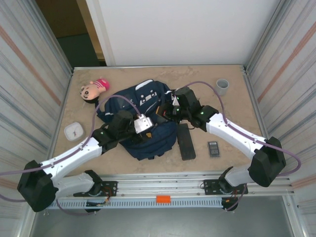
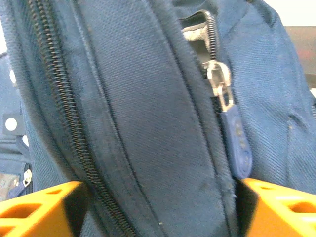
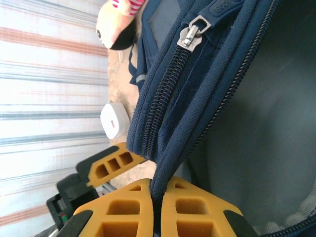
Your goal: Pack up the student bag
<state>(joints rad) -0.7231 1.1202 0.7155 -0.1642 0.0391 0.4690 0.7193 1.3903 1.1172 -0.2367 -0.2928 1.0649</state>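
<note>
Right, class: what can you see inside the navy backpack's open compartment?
Where the right hand pinches the backpack rim open, plain dark lining can be seen and no contents. The bottom of the compartment is covered by the bag's own fabric.

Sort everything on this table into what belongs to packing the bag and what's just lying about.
In the job: student bag; right gripper, clamped on its opening edge; left gripper, astride a fold.
Lying about, possibly for packing: doll; white box; grey cup; long black case; small dark device.
</note>
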